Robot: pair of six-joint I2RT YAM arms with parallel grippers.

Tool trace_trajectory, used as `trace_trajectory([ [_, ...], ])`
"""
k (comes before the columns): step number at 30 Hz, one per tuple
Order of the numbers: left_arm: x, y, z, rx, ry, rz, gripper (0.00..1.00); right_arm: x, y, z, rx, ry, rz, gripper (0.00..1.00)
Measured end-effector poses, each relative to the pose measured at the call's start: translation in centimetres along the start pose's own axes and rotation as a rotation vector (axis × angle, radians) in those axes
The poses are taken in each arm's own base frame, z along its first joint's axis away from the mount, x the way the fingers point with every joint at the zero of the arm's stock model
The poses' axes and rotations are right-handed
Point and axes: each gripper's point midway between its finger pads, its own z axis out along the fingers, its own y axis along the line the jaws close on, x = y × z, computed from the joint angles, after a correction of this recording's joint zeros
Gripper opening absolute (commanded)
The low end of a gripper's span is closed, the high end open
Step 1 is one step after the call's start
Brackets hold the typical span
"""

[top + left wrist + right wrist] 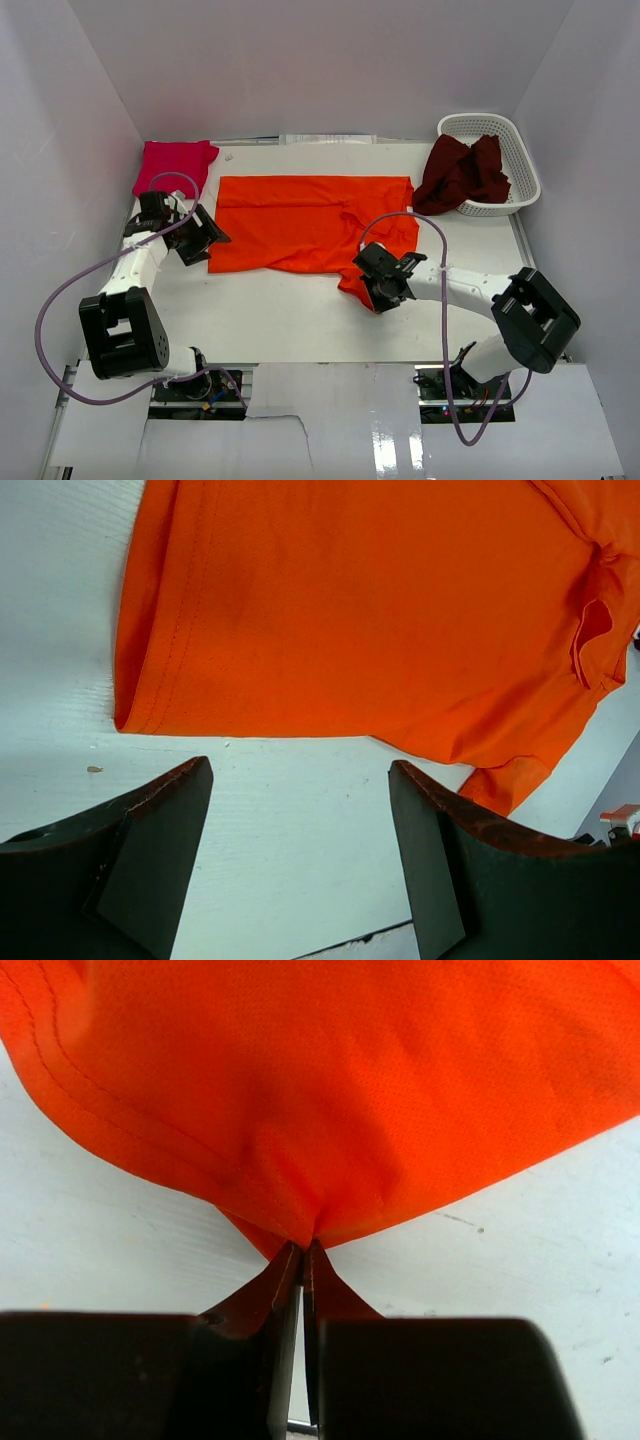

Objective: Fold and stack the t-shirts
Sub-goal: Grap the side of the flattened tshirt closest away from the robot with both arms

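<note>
Pinching a fold of the orange t-shirt [330,1090], my right gripper [303,1250] had its jaws closed tight, with the cloth gathered into a peak right at the tips. That fold belonged to the shirt's near right corner, which trailed toward me. The rest lay spread flat across the middle of the table [280,320], a crease running along its far side. White tabletop showed between the near hem and the arm bases. My left gripper [300,780] hovered spread wide and held nothing, just beside the shirt's left edge and apart from the cloth. The magenta t-shirt [175,162] lay as a compact patch at the far left corner. The maroon t-shirt [462,172] hung crumpled over the rim of the white basket [525,170] at far right.
</note>
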Motion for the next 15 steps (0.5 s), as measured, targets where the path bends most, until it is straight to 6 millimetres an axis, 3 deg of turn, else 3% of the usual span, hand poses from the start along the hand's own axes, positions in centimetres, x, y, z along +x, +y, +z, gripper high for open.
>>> trace_trajectory([
  [15,1.3,0.6,1.0,0.004,0.069,-0.009,0.82,3.3,-2.8,-2.4,0.094,0.117,0.008,0.08],
])
